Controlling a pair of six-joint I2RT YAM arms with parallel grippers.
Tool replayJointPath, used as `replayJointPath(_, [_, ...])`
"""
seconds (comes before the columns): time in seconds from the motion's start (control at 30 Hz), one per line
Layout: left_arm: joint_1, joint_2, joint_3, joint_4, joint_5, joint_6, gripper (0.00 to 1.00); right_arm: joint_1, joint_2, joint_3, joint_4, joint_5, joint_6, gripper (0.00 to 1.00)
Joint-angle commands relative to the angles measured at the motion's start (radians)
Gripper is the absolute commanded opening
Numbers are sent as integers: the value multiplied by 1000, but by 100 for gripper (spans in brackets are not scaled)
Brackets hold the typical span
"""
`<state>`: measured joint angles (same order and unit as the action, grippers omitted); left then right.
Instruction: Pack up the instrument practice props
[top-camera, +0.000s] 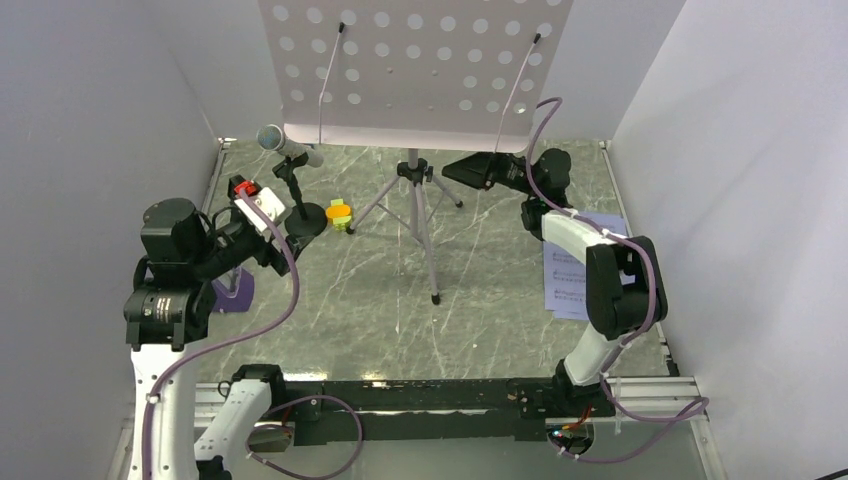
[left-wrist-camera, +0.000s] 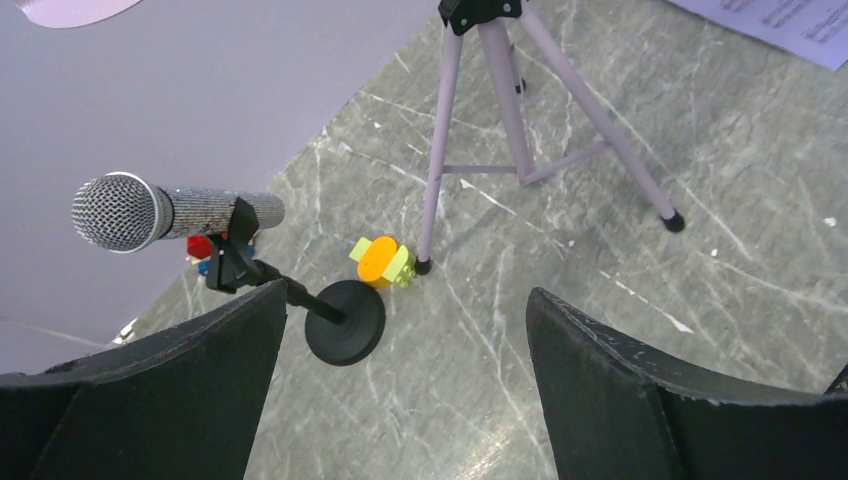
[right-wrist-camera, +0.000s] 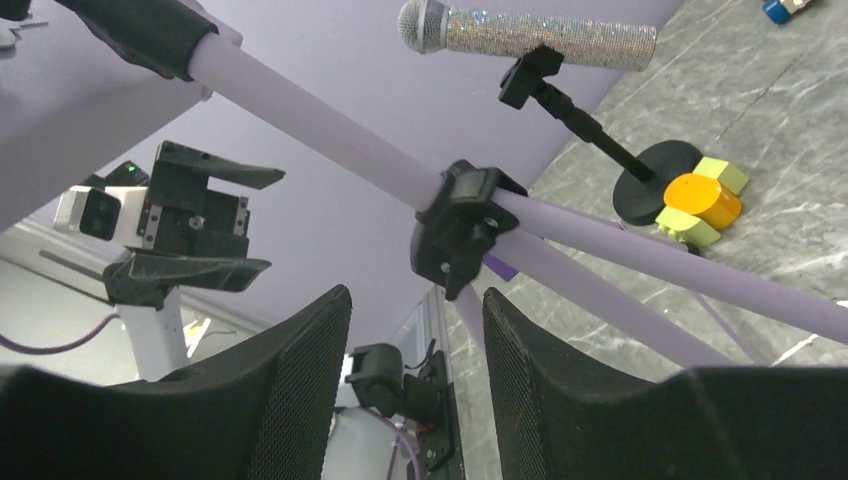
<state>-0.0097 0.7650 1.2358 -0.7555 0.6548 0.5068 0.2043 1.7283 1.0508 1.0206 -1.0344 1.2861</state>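
Note:
The grey perforated music stand rises at the back on its tripod legs. Left of it, the silver microphone sits on its black round-base stand, and the orange-and-yellow-green block lies beside that base. My left gripper hovers open above the floor, short of the base. My right gripper is closing, just short of the stand's leg hub, with nothing between its fingers. Lavender sheet-music pages lie under the right arm. The left arm half hides the purple metronome.
White walls close in the left, back and right sides of the marbled floor. A small red-and-blue piece lies behind the microphone clip. The tripod legs spread across the middle. The arm bases and a rail run along the near edge.

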Motion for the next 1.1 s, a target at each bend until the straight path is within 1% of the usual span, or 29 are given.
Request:
replayJointPath(0.0, [8,6,29,45,60,-71,93,21,-50,48,-155,130,-134,52])
replayJointPath(0.07, [39,1,34,52,62,-79,93,32,-36,69,-193,143,-147,49])
replayJointPath(0.2, [53,-6,50,55,68,-86,93,59,-5,109,-233,139,-177,43])
replayJointPath(0.27, [58,-11,50,53,68,-84,93,74,-3,116,-272,149,-214,41])
replayJointPath(0.4, [67,-20,43,55,72,-86,94,90,8,120,-277,145,-233,41])
replayJointPath(0.47, [71,-22,34,61,76,-89,94,97,11,128,-300,142,-257,38])
replayJointPath(0.57, [74,-25,27,64,81,-91,94,102,10,126,-298,129,-289,29])
replayJointPath(0.67, [76,-28,22,64,76,-85,94,105,-3,113,-289,112,-361,20])
replayJointPath(0.87, [97,-30,14,64,79,-93,94,129,-33,82,-242,42,-542,9])
replayJointPath(0.97, [115,-30,17,67,83,-101,94,140,-37,66,-241,15,-644,1])
replayJointPath(1.07, [132,-30,14,78,88,-113,94,142,-40,45,-221,-1,-739,0])
